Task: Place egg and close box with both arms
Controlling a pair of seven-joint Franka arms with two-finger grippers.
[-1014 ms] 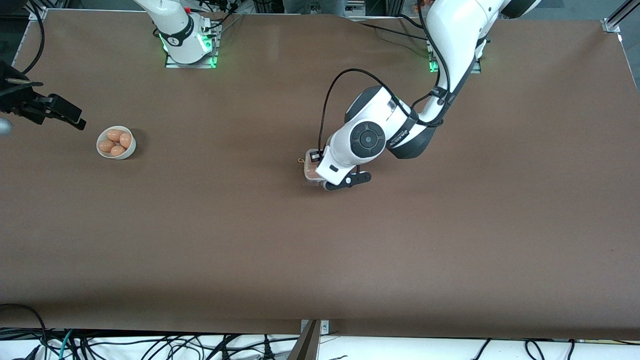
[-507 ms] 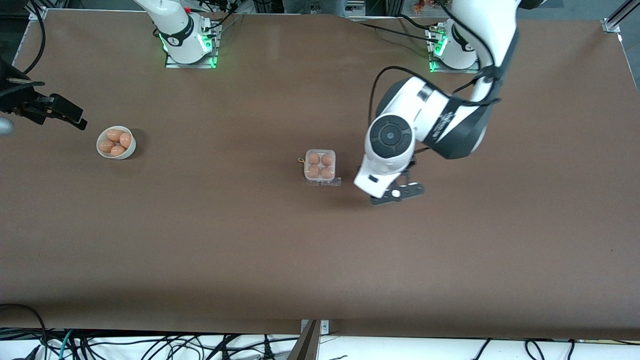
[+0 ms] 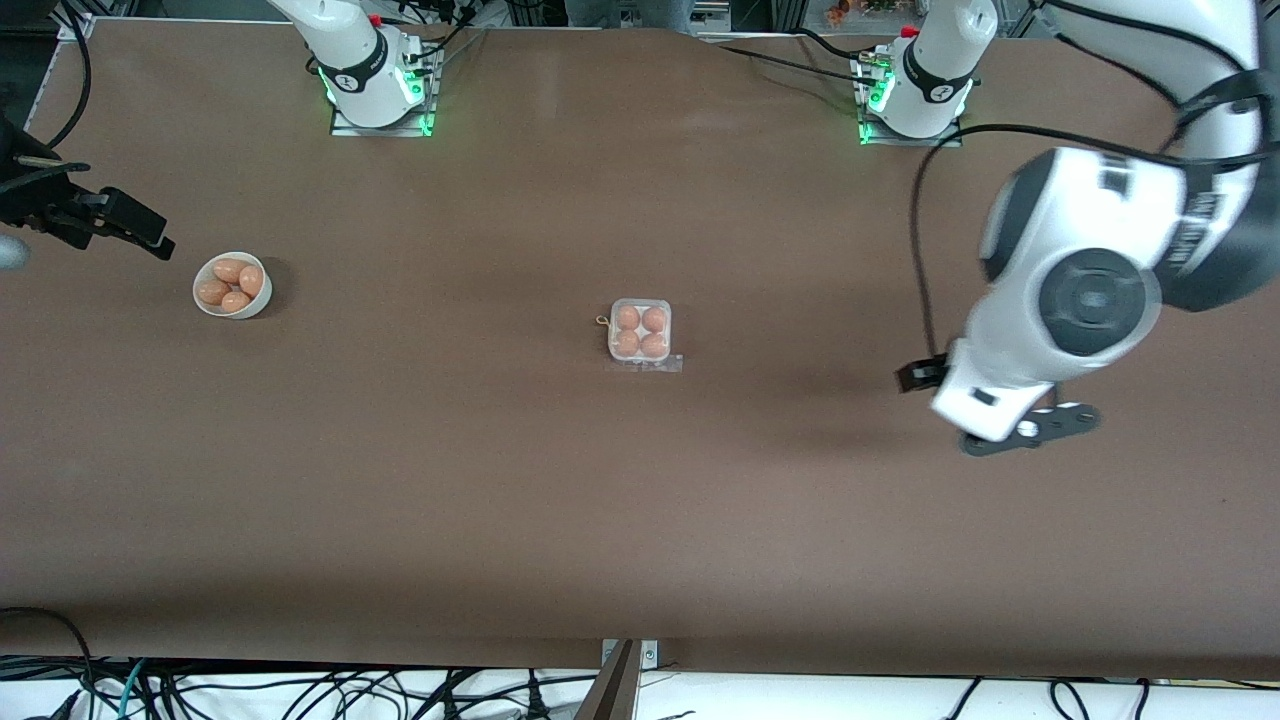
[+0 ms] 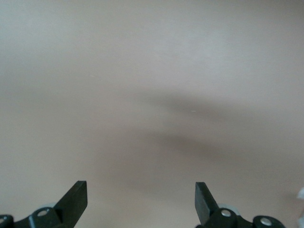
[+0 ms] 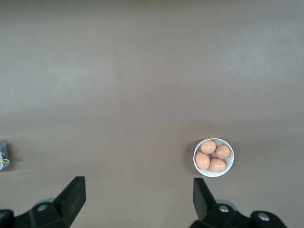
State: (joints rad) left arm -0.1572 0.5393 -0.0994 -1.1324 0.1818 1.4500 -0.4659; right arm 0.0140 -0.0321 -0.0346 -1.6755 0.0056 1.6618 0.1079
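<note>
The box (image 3: 640, 334) sits mid-table with four brown eggs showing through its clear lid; a clear flap lies along its nearer edge. My left gripper (image 3: 1030, 432) is up in the air over bare table toward the left arm's end, well away from the box. It is open and empty in the left wrist view (image 4: 141, 190). My right gripper (image 3: 120, 225) waits at the right arm's end of the table, beside the bowl. It is open and empty in the right wrist view (image 5: 139, 187), where one edge of the box (image 5: 3, 149) shows.
A round white bowl (image 3: 232, 285) with several brown eggs stands toward the right arm's end; it also shows in the right wrist view (image 5: 213, 157). The brown table (image 3: 640, 520) has cables along its nearer edge.
My left arm has lifted off the box and swung toward the left arm's end of the table, uncovering the box. The right arm has not moved.
</note>
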